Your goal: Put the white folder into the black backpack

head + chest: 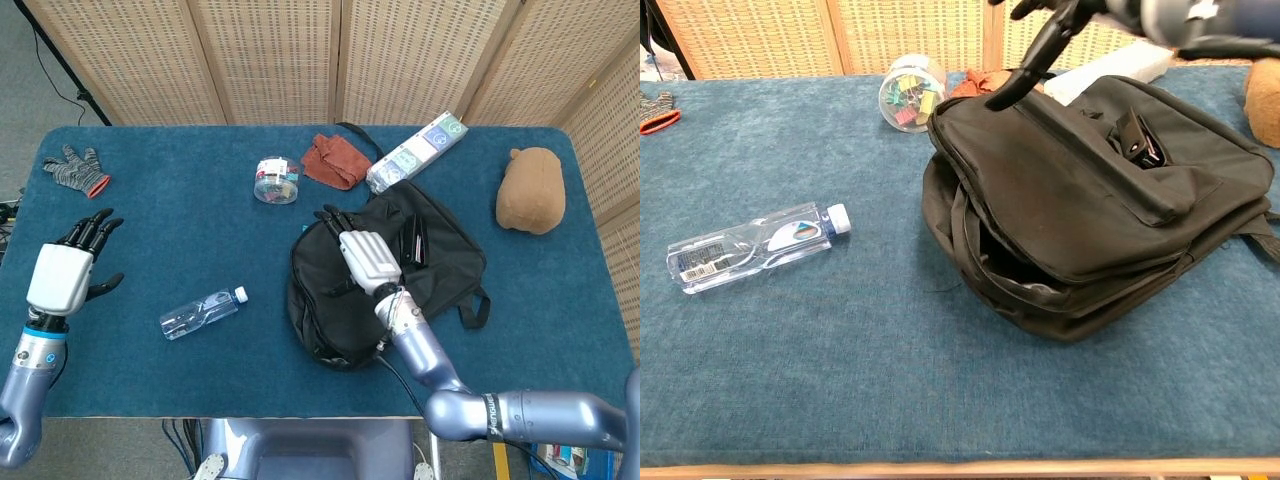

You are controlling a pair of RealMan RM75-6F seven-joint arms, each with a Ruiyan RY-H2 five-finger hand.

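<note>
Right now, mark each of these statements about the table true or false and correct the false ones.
1. The black backpack has its flap down and no white folder shows. True.
2. The water bottle stands upright. False: it lies on its side on the blue table.
3. The left hand holds the bottle. False: it is open and apart from the bottle.
4. The right hand is over the backpack. True.
5. The jar of clips is inside the backpack. False: it sits on the table behind it.
</note>
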